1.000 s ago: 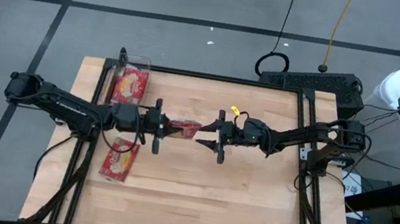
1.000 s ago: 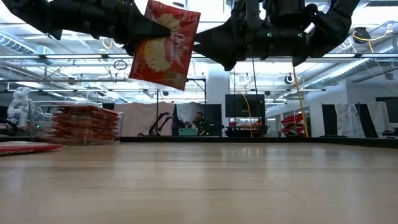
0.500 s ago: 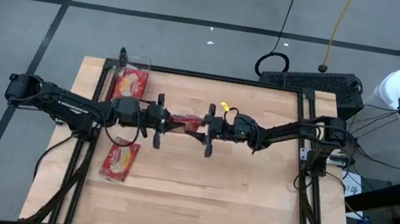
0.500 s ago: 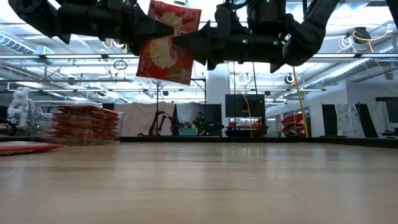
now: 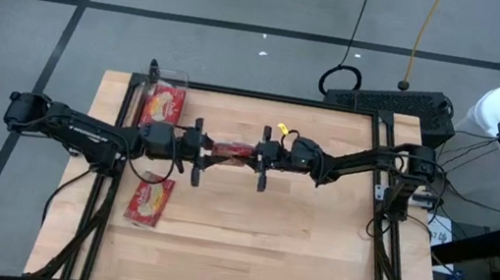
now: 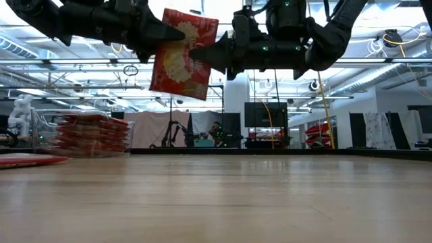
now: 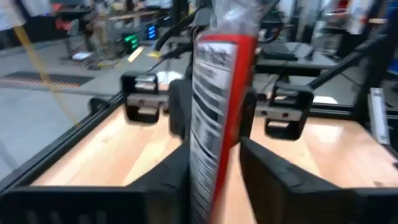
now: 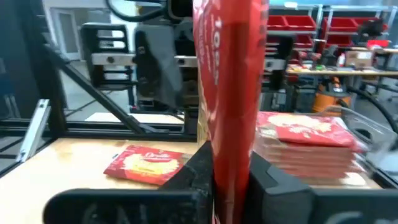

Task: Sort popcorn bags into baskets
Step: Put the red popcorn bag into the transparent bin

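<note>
While right tool [image 5: 258,157] clamps packet [image 5: 232,149] held between both tools, left tool [image 5: 204,151] grip unclear; I'd release left fully before pulling.

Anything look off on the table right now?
One bag lies loose on the table near the left arm, outside the bin where the others are stacked. Another bag hangs in mid-air between both tools.

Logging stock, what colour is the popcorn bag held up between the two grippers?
Red, with a yellow-cream popcorn picture; low view.
</note>
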Controlling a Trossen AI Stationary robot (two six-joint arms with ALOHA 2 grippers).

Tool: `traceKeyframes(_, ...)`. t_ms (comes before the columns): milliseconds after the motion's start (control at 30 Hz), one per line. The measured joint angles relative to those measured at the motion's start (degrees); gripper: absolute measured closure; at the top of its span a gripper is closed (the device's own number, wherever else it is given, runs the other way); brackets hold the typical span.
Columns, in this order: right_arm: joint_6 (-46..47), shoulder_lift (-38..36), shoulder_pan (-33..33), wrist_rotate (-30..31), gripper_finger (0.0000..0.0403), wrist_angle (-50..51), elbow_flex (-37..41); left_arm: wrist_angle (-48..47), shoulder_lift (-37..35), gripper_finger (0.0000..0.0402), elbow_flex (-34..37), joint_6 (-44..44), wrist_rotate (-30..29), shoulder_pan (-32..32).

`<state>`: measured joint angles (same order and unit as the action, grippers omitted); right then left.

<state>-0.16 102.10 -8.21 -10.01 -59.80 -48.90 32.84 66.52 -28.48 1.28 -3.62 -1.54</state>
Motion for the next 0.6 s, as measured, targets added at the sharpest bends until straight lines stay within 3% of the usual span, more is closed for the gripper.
traceKeyframes(200,-0.21,-2.44,-0.86,0.61,0.0394,4.95,0.0,-9.75,-2.82,0.0194,-0.01,4.06,-8.08,0.32)
traceKeyframes(300,-0.43,-3.07,-1.41,-3.12,0.0388,6.32,0.0,-10.74,-2.92,0.0172,0.01,4.28,-9.94,-0.04)
traceKeyframes(433,-0.37,-3.12,-1.7,-5.03,0.0383,6.48,0.04,-10.1,-2.48,0.0176,0.01,3.72,-8.43,-0.47)
traceKeyframes(600,-0.49,-3.12,-1.66,-5.02,0.0389,5.66,0.04,-9.77,-2.47,0.0227,0.01,1.88,-7.78,-0.43)
